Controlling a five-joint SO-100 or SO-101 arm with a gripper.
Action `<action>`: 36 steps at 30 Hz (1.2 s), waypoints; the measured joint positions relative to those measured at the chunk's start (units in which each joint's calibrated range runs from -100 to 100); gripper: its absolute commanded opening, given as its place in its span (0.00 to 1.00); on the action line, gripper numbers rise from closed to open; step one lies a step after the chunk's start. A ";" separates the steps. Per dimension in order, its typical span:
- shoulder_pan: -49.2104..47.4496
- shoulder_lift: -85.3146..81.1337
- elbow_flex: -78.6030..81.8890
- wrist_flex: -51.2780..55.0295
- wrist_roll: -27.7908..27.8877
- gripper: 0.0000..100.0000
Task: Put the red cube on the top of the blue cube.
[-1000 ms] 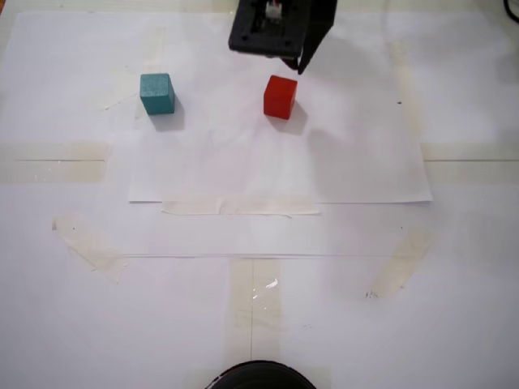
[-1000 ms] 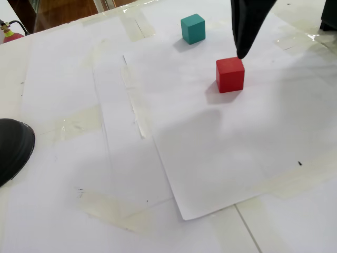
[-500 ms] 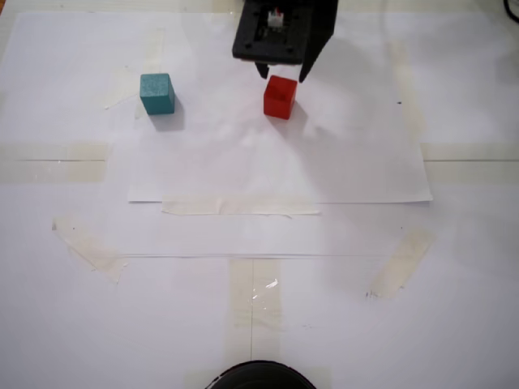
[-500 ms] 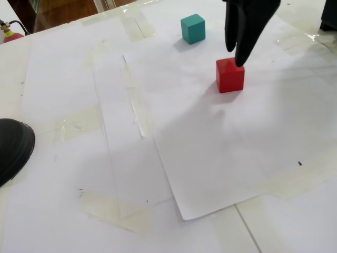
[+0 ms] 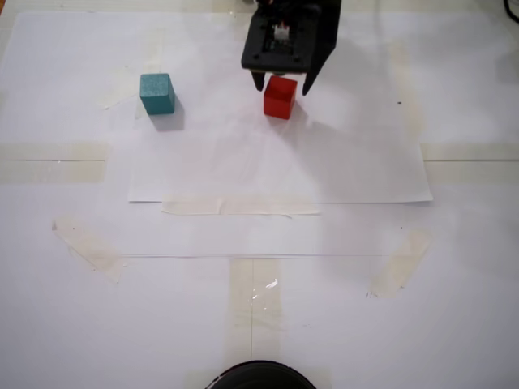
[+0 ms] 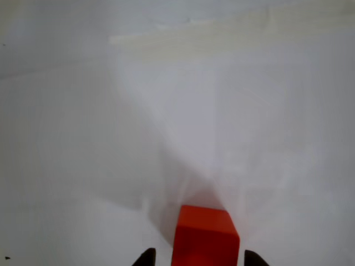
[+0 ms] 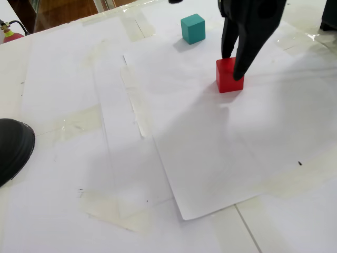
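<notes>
Gripper point(image 5: 283, 83) is mine and stands spread, one black finger on each side of the red cube point(image 5: 280, 98), which sits on the white paper sheet point(image 5: 357, 162) between my fingertips point(image 6: 146, 257); I cannot tell whether either finger touches it. In the wrist view the cube's top face lies directly ahead of me. The blue cube point(image 5: 157, 93) rests well apart, off to the left in a fixed view.
</notes>
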 measured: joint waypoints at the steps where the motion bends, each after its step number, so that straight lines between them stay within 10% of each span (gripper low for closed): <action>1: 0.15 0.00 0.36 -0.33 0.00 0.24; 36: 0.58 2.17 6.24 -8.70 0.29 0.15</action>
